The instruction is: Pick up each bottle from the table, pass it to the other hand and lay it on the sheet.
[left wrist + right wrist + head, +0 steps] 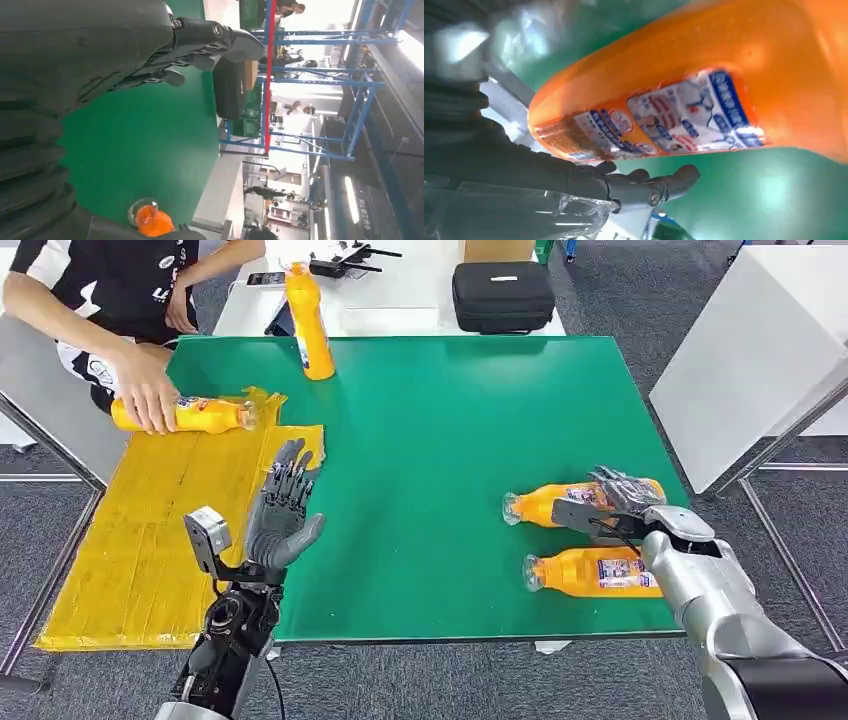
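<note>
Closest to us, down at the near edge, the left robot hand (281,508) stands upright on its silver arm, fingers spread and holding nothing, hovering right where the yellow crinkled sheet (140,540) meets the green tabletop (430,440). Further back on that sheet lies an orange plastic bottle with a printed label (185,414), on its side, and a person's hand (145,390) rests on it. Just past the sheet, at the far side of the green, a second orange bottle standing upright (309,325) waits.

Swinging right now: a black zipped case (503,295) sits on the white table behind. Then two more orange bottles on their sides near the right front corner, caps pointing left. The farther lying bottle (560,503) has the right robot hand (622,492) draped over its labelled middle; in the wrist view the dark fingers (674,182) curl under the label, but whether they are actually clamped I cannot tell. The nearer lying bottle (590,572) lies just beside the forearm, untouched.

These look full, so expect some weight, and the smooth round plastic with its glossy label will likely be slippery and prone to rolling. A hold around the labelled waist seems soundest, leaving the neck end free for the left robot hand to take at the handover.
</note>
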